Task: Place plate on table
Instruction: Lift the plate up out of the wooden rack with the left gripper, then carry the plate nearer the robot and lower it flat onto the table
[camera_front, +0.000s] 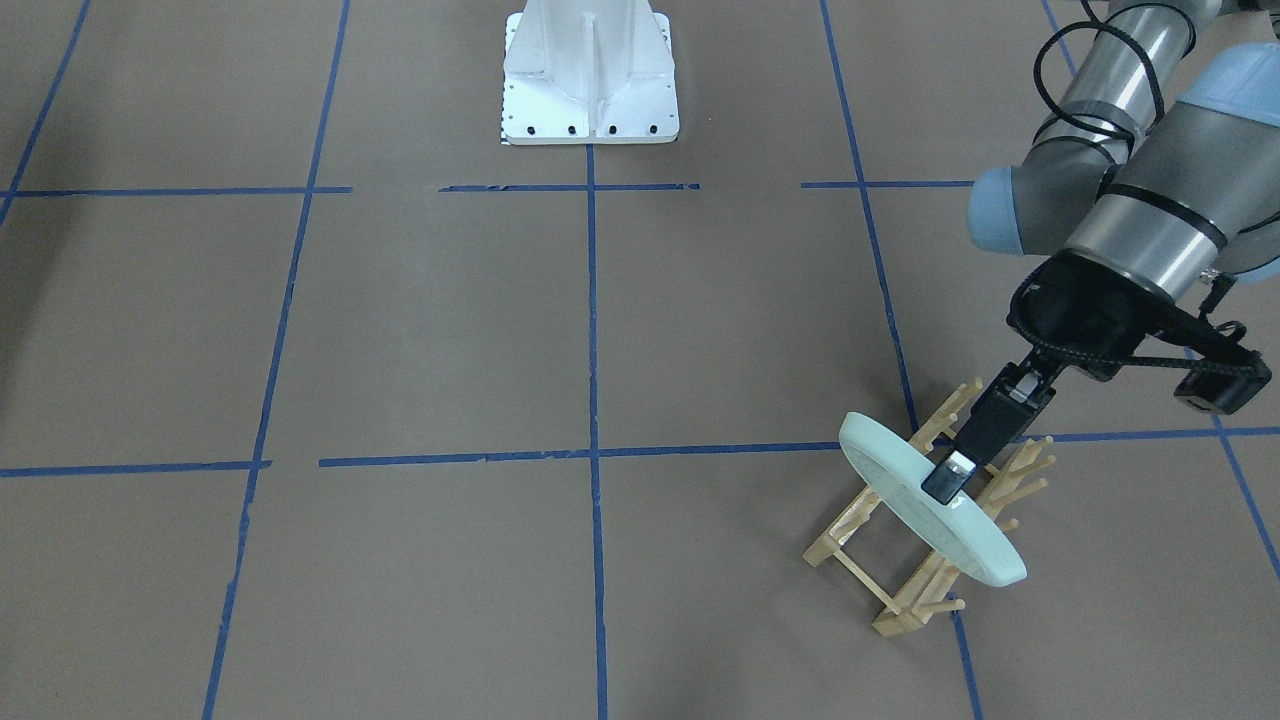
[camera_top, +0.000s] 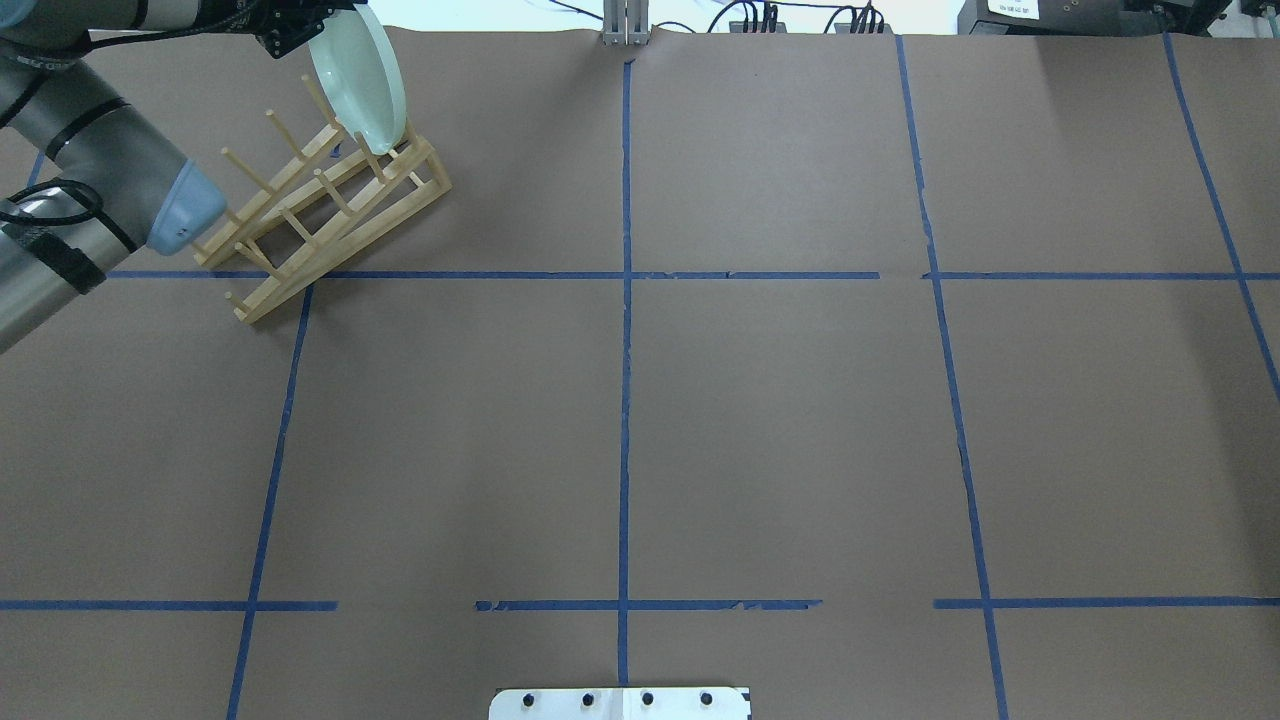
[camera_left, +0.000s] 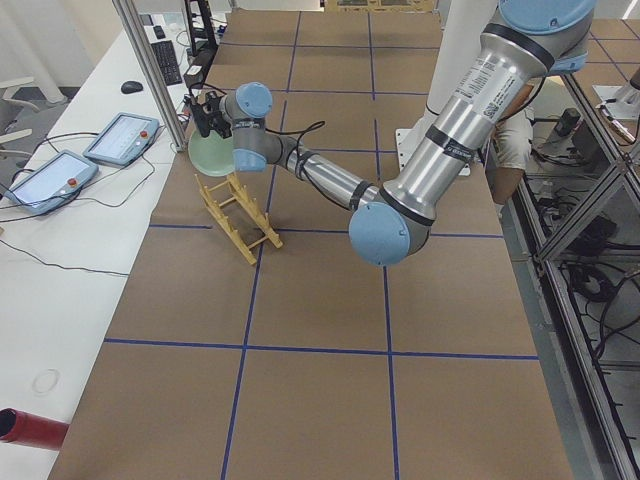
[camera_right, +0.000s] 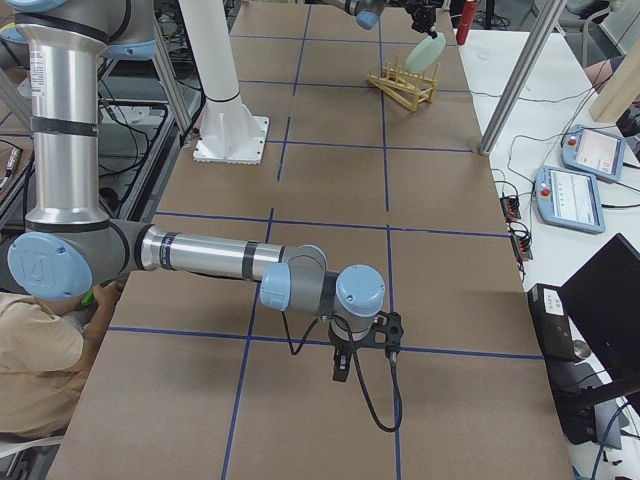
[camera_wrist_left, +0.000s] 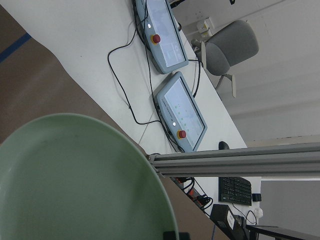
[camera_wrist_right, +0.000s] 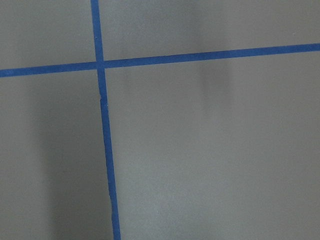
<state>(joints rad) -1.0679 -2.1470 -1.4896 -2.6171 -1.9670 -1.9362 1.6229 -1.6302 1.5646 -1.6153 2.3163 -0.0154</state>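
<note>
- Plate: mint green, on edge and tilted, held over the outer end of the rack. Taking 12 o'clock as straight ahead of the base, it was at about 11 o'clock, near the far left corner of the table. It could not be told whether its lower rim touched the rack.
- Left gripper: clamped on the plate's upper rim. One black finger lay over the rim; the other was hidden behind the plate.
- Left arm: entered the overhead view at 9 o'clock and reached forward past the rack to the plate.
- Rack: light wood with upright pegs, standing on the table askew to the blue tape and crossing two lines of it.
- Left wrist view: the plate's face filled the 7 o'clock part. Two pendants lay on a white bench toward 12 o'clock.
- Right gripper: pointed down, well above the table at roughly 2 o'clock from the base and well apart from the plate. It showed only in the side view, so whether its jaws were wide or narrow could not be told.
- Right wrist view: bare table with a tape cross at 10 o'clock.
</note>
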